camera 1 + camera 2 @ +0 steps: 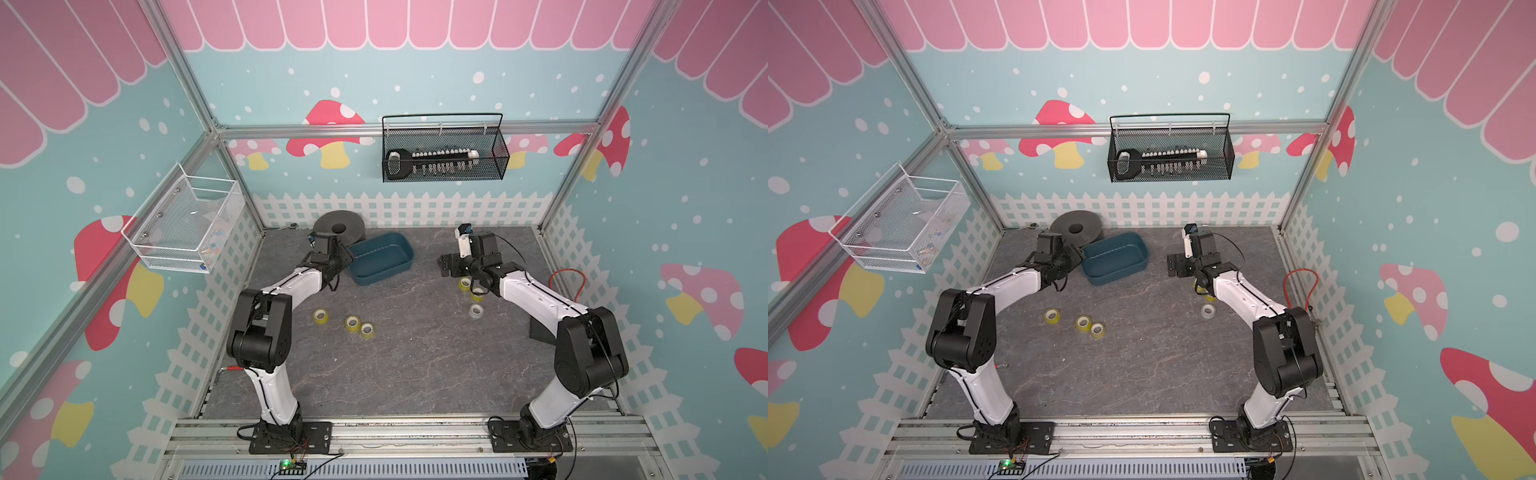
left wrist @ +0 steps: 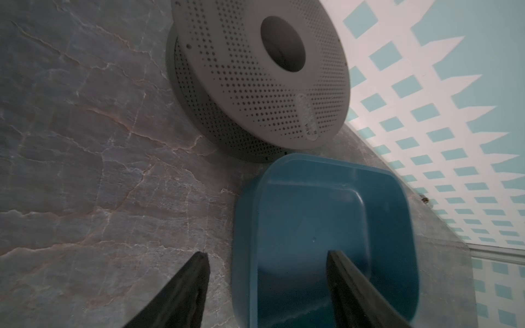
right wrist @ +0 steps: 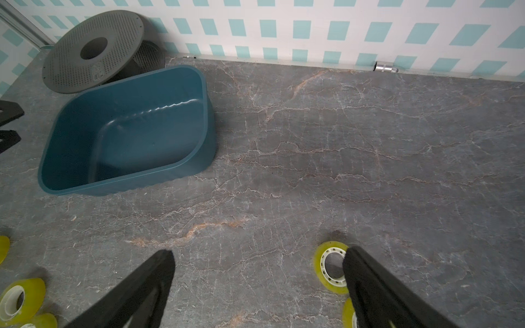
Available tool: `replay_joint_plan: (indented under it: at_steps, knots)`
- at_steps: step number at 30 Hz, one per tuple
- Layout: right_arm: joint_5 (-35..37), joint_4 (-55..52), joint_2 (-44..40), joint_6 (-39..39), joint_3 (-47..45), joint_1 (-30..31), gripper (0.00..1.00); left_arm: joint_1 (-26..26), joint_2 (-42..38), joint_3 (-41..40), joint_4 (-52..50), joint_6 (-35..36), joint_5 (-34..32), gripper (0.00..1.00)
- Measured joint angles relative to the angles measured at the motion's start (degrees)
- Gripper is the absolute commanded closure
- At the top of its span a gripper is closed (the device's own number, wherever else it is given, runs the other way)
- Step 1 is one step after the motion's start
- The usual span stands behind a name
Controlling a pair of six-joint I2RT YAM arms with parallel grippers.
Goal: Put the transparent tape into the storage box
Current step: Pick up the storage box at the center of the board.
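Observation:
The storage box [image 1: 380, 259] [image 1: 1115, 259] [image 3: 127, 133] is a dark teal tub at the back of the table, with nothing in it. My left gripper [image 1: 348, 258] [image 2: 265, 255] is open astride its left rim, one finger [image 2: 341, 272] inside the storage box [image 2: 312, 213], the other over the table. Three yellowish transparent tape rolls [image 1: 320, 316] [image 1: 353, 323] [image 1: 367, 330] lie mid-table. Two more rolls [image 1: 465, 284] [image 3: 319, 264] and a clear grey one [image 1: 476, 311] lie by my right arm. My right gripper [image 1: 445, 266] [image 3: 257, 252] hangs open above the table, holding nothing.
A grey perforated spool leans behind the box. A black wire basket [image 1: 444, 158] hangs on the back wall and a white mesh basket [image 1: 183, 224] on the left wall. A red cable [image 1: 567, 282] loops at the right edge.

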Motion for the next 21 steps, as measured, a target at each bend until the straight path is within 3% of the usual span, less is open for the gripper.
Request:
replay_joint_plan:
  at_steps: [3, 4, 7, 8, 21]
  knots:
    - [0.00, 0.02, 0.37, 0.02, 0.00, 0.13, 0.01, 0.00, 3.87, 1.95, -1.22, 0.81, 0.15, 0.50]
    - [0.00, 0.04, 0.39, 0.04, 0.00, 0.17, 0.01, 0.00, 5.03, 2.47, -1.46, 1.14, 0.22, 0.58]
    - [0.04, 0.07, 0.39, 0.04, 0.00, 0.17, 0.01, 0.00, 6.78, 3.34, -2.10, 1.64, 0.46, 0.95]
    - [0.09, 0.04, 0.39, 0.04, 0.00, 0.17, 0.01, -0.04, 7.04, 3.78, -2.25, 1.92, 0.68, 1.00]
    - [0.92, 0.07, 0.35, 0.11, 0.00, 0.17, 0.01, -0.70, 7.78, 8.07, -6.91, 7.56, 1.79, 1.00]
